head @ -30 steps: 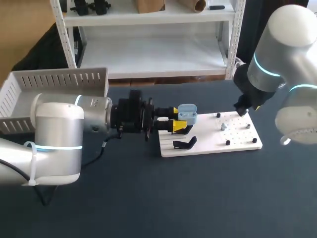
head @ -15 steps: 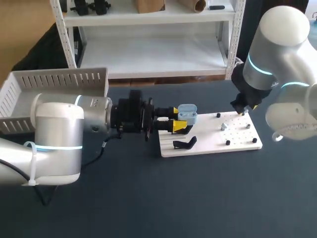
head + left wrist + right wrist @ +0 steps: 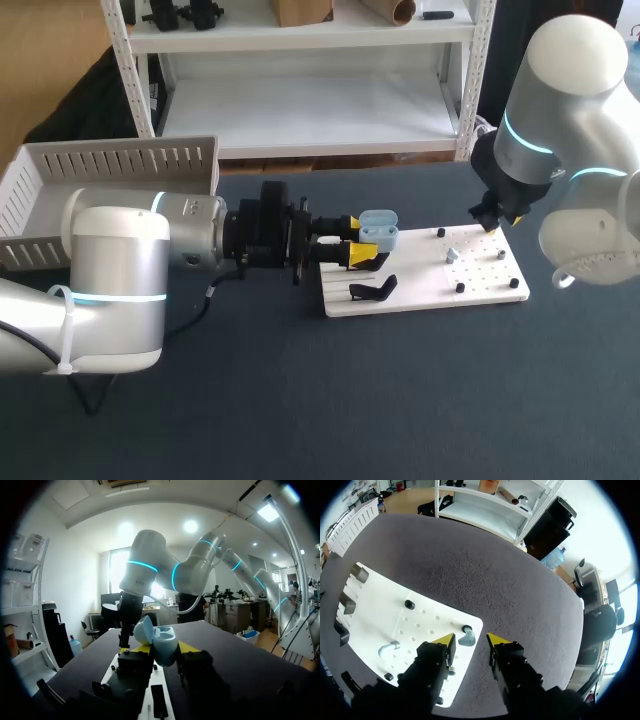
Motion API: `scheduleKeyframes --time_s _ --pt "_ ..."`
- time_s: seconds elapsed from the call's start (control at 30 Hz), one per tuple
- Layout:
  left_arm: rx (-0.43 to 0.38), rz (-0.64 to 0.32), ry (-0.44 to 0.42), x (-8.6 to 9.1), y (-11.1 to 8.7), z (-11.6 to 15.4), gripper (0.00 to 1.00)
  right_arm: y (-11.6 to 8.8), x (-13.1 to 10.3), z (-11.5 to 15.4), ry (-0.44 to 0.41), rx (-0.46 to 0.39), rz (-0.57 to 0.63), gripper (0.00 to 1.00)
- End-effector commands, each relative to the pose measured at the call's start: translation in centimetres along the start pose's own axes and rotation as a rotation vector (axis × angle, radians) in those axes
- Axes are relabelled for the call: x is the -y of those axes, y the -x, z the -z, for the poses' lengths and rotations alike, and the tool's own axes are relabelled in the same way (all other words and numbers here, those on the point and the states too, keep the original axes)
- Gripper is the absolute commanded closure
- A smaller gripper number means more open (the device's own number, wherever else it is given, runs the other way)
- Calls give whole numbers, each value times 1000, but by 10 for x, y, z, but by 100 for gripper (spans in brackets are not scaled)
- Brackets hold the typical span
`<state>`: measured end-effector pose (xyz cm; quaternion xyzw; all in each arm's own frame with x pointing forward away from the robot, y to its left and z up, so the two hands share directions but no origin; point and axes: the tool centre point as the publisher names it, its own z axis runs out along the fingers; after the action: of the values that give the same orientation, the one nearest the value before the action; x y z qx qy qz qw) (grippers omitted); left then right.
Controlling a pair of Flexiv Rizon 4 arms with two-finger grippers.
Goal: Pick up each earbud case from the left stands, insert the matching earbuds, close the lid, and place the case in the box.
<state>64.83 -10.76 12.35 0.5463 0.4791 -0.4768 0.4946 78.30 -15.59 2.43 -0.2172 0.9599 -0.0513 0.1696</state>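
Your head camera looks down from above and behind on the table (image 3: 400, 400), with the white board (image 3: 480, 285) at mid-distance. Your left wrist camera sits low at the board's left edge, close behind the earbud case (image 3: 159, 642), facing level toward the board's right end. Your right wrist camera looks steeply down from close above the board's far right corner; all three views share the board.

earbud case (image 3: 378, 229): pale blue
board (image 3: 420, 290): white
pegs (image 3: 459, 288): black
surface (image 3: 300, 400): dark blue-grey
box (image 3: 110, 165): white, slotted walls
earbud (image 3: 467, 640): grey
left end effector (image 3: 358, 240) tips: yellow
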Motion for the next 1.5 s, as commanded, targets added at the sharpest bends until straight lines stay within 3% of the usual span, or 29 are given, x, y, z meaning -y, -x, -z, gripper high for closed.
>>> scheduleKeyframes --time_s 0.03,0.47,1.07,1.17,1.27,1.5 --pt "3 -2 0 -1 -1 0 100 -1 -1 -4 -3 1 -5 63" --pt "3 -2 0 -1 -1 0 100 -1 -1 -7 -2 -6 -13 69" --pt "3 -2 0 -1 -1 0 100 0 0 -3 0 2 -16 68" --pt "3 -2 0 -1 -1 0 100 -1 -1 -4 1 -2 -14 75" --pt "3 -2 0 -1 -1 0 100 -1 -1 -4 0 -4 -12 98" --pt "3 -2 0 -1 -1 0 100 -3 -1 -2 -5 -2 -8 100"
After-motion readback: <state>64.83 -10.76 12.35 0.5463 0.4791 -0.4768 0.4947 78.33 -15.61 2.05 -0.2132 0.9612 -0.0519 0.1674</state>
